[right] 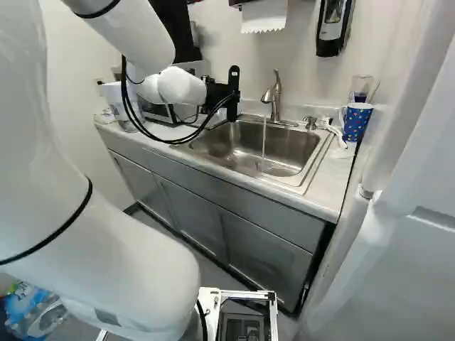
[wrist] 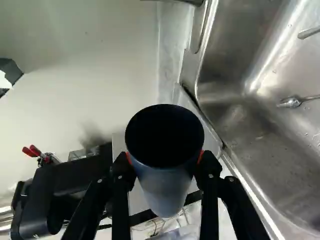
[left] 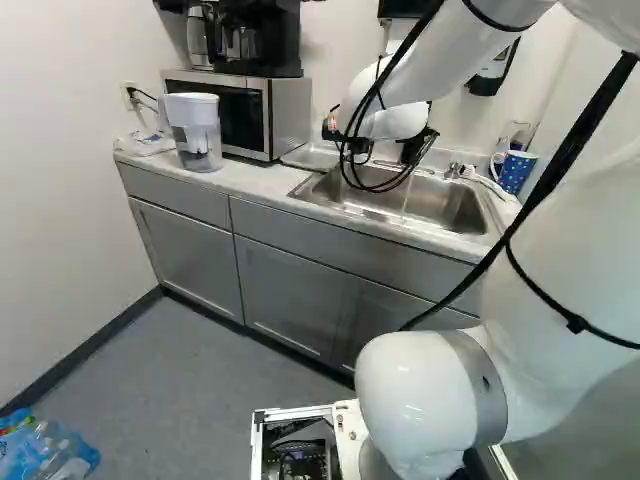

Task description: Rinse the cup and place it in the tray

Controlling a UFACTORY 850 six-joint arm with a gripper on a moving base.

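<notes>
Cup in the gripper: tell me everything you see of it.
The cup is round, tapering from a wide dark mouth to a narrower blue-grey end; no handle shows. Material and wetness unclear. Its mouth faces the wrist camera, inside too dark to read. The gripper clamps it from two sides, beside the sink.

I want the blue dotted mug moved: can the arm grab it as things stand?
Probably not: the tool is shut on a cup, and the mug stands past the opposite end of the sink.

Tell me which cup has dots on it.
The blue cup standing on the counter beside the sink; the held cup, between the gripper's fingers, looks plain.
</notes>
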